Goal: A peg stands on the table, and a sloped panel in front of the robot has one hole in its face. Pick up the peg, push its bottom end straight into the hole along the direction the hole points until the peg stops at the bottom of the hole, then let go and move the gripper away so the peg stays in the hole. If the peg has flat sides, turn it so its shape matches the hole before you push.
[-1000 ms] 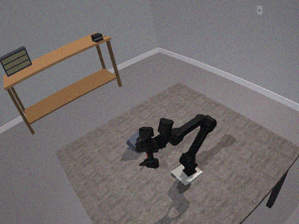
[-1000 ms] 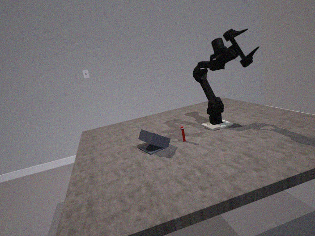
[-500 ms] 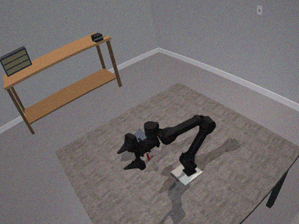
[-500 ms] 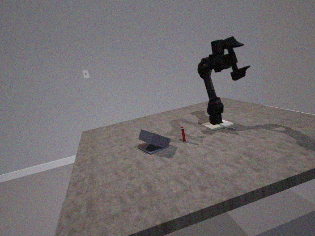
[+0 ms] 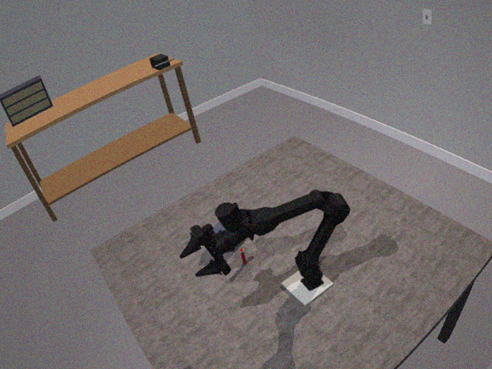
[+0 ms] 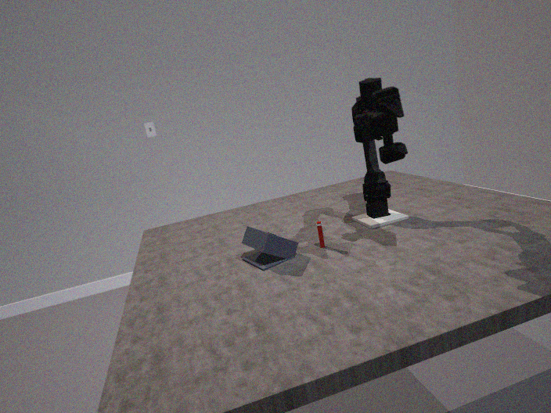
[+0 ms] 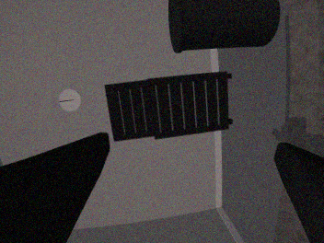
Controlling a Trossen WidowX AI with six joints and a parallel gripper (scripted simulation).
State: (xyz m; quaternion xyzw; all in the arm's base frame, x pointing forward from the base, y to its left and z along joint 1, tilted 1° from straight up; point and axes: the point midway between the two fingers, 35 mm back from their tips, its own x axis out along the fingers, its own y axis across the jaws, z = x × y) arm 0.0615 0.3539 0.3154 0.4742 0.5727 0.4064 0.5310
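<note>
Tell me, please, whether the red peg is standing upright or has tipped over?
Upright. The red peg stands on end on the table, beside the sloped panel, with no part of the arm touching it.

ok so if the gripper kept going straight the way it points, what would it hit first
Nothing near: the wrist view shows open room between the open jaws, no peg or panel. Far off, a dark slatted box lies roughly in line; depth is unclear.

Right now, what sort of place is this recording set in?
Probably a plain indoor room used as a robot workspace: grey walls with a wall plate, a wooden shelf unit, and a table carrying the arm.
</note>
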